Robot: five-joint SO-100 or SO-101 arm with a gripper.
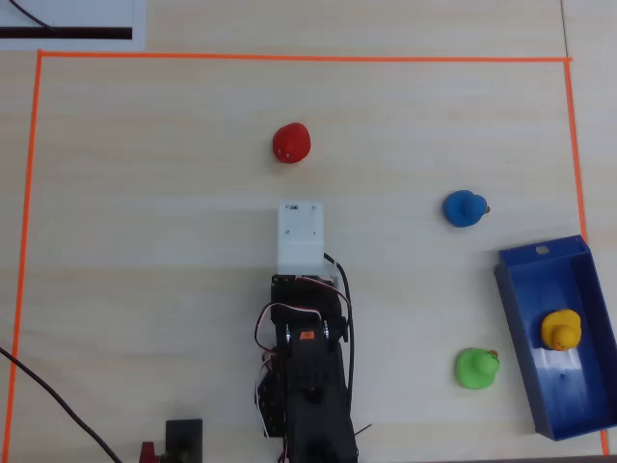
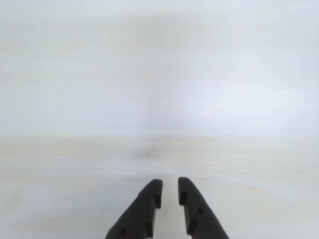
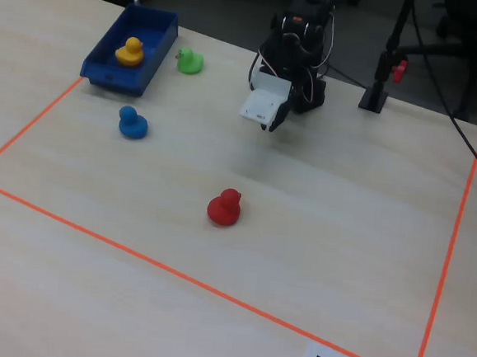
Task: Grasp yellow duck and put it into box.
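four ducks on a pale wood table, all inside an orange tape border. yellow duck sits upright in the blue box, roughly mid-length of its floor; same in the fixed view, yellow duck inside box. box lies at the right edge of the overhead view, long axis tilted, far corner crossing the tape line.

green duck just outside the box's long wall, near but not touching. blue duck above it in the overhead view, apart from the box's short end. red duck alone, well apart from the others, ahead of the arm.

arm folded back over its base at the bottom centre of the overhead view, white wrist block pointing toward the red duck. gripper empty, fingers nearly together with a thin slit between the tips, nothing held. wrist view otherwise washed out and blurred: only pale table surface. gripper well apart from every duck and from the box.

black stand with a red part at the table's far edge in the fixed view.
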